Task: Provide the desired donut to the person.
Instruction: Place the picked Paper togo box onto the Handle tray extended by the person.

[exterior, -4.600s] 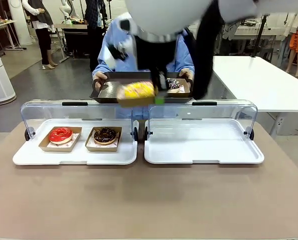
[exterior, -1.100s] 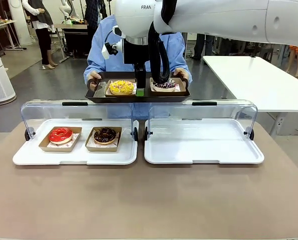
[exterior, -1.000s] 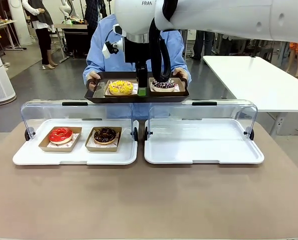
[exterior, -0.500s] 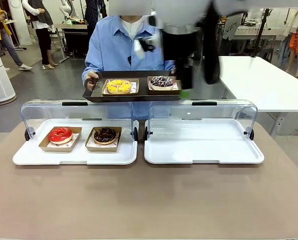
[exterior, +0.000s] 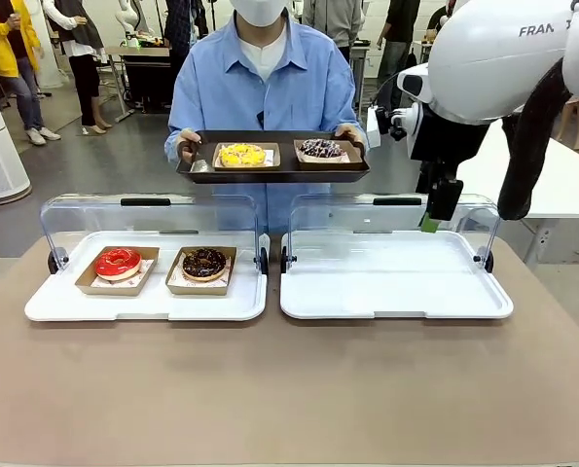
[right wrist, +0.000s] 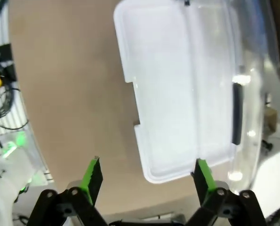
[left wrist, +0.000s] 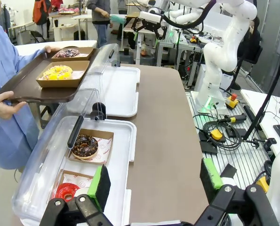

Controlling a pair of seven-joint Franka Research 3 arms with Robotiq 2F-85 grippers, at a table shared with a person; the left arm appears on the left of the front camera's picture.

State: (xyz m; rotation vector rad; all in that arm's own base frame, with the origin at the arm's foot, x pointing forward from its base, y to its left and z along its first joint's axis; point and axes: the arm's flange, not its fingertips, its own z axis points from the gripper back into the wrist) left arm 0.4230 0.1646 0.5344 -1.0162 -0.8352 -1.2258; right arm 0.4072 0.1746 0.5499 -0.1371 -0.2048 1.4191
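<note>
The person [exterior: 260,88] holds a dark tray [exterior: 272,173] with both hands. A yellow donut [exterior: 242,154] and a chocolate sprinkle donut [exterior: 320,148] sit on it in little boxes. The right gripper [exterior: 433,216] hangs wide open and empty above the right white tray [exterior: 396,292]. The left gripper [left wrist: 155,181] is wide open too, holding nothing.

The right arm [exterior: 503,49] bears the letters "FRAN".
</note>
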